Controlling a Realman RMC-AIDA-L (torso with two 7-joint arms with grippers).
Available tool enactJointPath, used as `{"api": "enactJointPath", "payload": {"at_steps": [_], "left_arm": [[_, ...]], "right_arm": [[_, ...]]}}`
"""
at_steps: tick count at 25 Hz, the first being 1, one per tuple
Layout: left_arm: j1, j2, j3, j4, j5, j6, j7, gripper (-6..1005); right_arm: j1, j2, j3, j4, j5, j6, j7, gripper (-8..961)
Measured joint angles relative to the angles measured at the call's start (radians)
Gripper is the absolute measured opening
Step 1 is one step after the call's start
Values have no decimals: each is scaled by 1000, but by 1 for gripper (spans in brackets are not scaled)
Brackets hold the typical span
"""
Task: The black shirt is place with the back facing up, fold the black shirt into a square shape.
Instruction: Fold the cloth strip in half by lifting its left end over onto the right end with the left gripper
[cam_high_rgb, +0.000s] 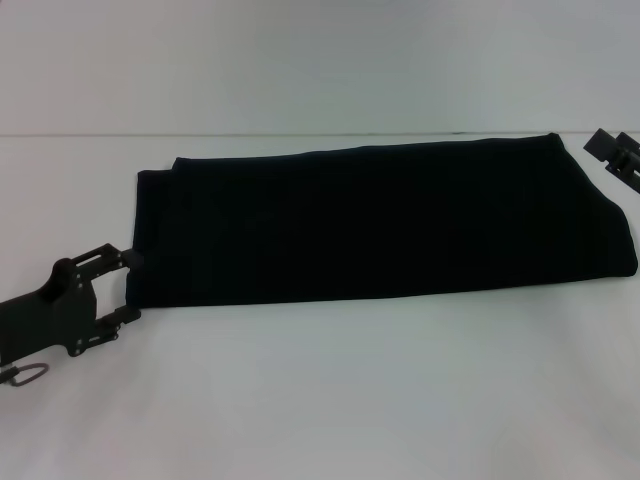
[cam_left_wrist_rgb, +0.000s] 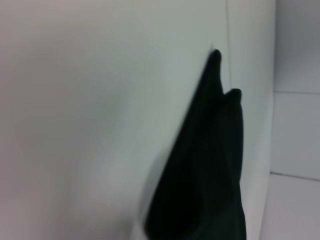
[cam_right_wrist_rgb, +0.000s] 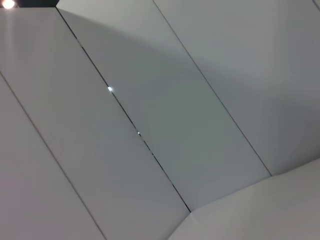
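Shirt (cam_high_rgb: 385, 225) on table (cam_high_rgb: 330, 400); left pincer (cam_high_rgb: 128, 287) at its left edge

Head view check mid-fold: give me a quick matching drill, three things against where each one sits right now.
Things:
1. black shirt
2. left gripper
3. right gripper

Places:
A. at the shirt's left end, fingers spread
B. by the shirt's far right corner
C. lying folded into a long band across the white table

Pairs: 1-C, 2-A, 3-B

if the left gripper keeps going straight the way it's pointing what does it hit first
Most likely the black shirt. The left gripper sits at the shirt's left short edge, jaws spread and pointing across the white table toward the cloth. Its fingertips look level with that edge, though depth is unclear.
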Motion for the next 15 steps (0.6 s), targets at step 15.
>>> {"api": "enactJointPath", "payload": {"at_steps": [15], "left_arm": [[-32, -13, 10, -61, 1, -112, -11, 780]], "right_arm": [[3, 3, 1, 2, 1, 24, -4, 816]]}}
